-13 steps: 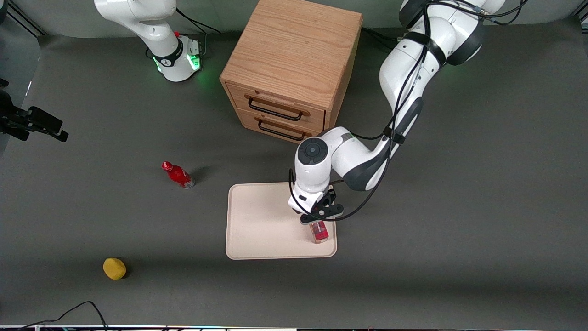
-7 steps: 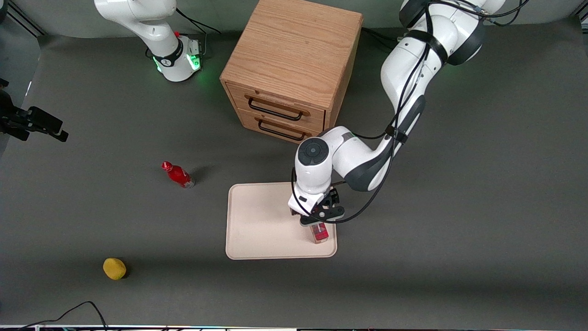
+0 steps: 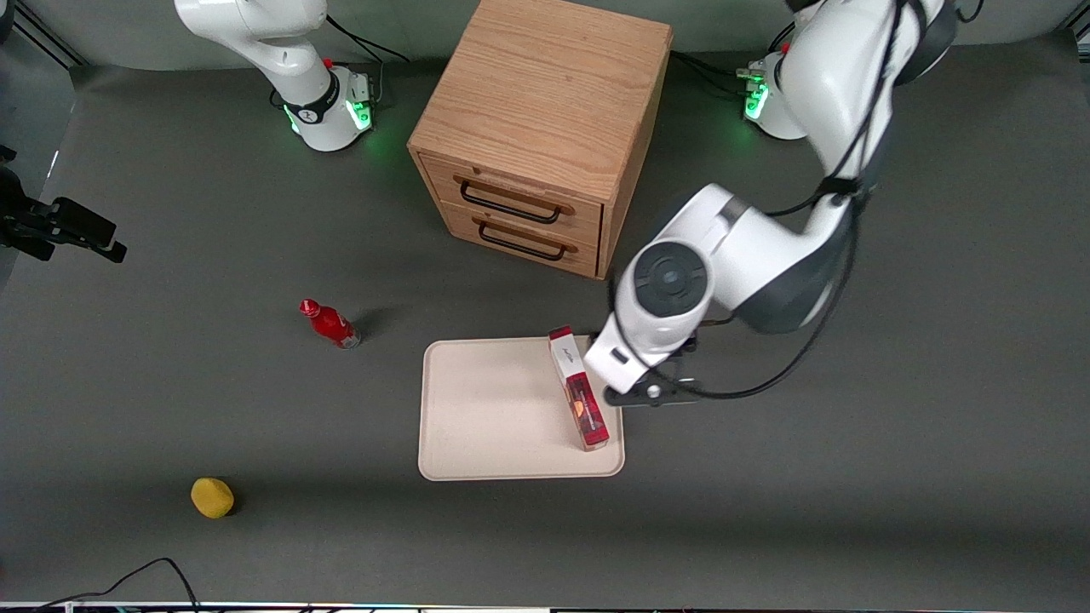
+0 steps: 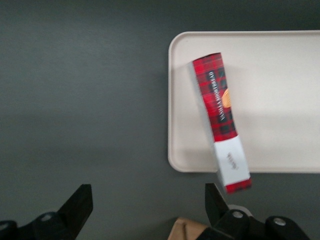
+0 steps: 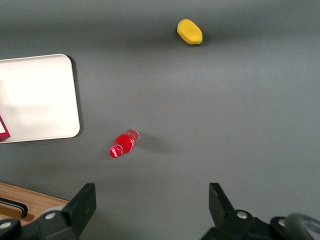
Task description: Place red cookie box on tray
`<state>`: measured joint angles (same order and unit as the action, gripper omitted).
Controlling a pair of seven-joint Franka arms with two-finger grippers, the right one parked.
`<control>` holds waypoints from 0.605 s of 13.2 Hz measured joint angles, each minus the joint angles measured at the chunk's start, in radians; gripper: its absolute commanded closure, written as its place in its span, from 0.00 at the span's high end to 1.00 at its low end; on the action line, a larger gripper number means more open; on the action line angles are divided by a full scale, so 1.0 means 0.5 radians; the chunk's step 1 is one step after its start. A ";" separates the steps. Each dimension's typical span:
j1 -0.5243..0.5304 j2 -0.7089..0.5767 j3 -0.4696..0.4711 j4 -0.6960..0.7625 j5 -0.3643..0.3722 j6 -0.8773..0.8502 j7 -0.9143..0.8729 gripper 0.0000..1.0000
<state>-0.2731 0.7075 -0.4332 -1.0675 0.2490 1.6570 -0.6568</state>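
The red cookie box [image 3: 579,392] lies flat on the cream tray [image 3: 494,409], along the tray's edge toward the working arm. Its white label end points to the drawer cabinet and reaches just over the tray's rim. In the left wrist view the box [image 4: 220,110] lies free on the tray [image 4: 280,100], with nothing touching it. My left gripper [image 3: 651,393] is raised above the table beside that tray edge, off the box. Its fingers [image 4: 80,205] stand wide apart and empty around my gripper's middle [image 4: 147,200]. The right wrist view shows the tray [image 5: 40,95] and a corner of the box [image 5: 2,130].
A wooden two-drawer cabinet [image 3: 545,128] stands farther from the camera than the tray. A small red bottle [image 3: 330,323] lies toward the parked arm's end of the table. A yellow lemon-like object [image 3: 212,497] lies near the table's front edge.
My gripper has let go of the box, risen and moved off toward the working arm's end. The box, hidden under the hand before, now shows full length on the tray.
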 measured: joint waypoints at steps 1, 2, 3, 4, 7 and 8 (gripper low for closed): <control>0.072 -0.118 0.002 -0.096 -0.051 -0.029 0.129 1.00; 0.146 -0.234 0.010 -0.218 -0.099 -0.037 0.253 1.00; 0.208 -0.347 0.041 -0.348 -0.132 -0.041 0.365 1.00; 0.244 -0.454 0.105 -0.477 -0.178 -0.040 0.473 1.00; 0.264 -0.772 0.400 -0.834 -0.318 -0.038 0.816 1.00; 0.267 -0.877 0.492 -0.938 -0.333 -0.038 0.933 1.00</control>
<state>-0.1396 0.2690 -0.1871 -1.5364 0.0826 1.6379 -0.1904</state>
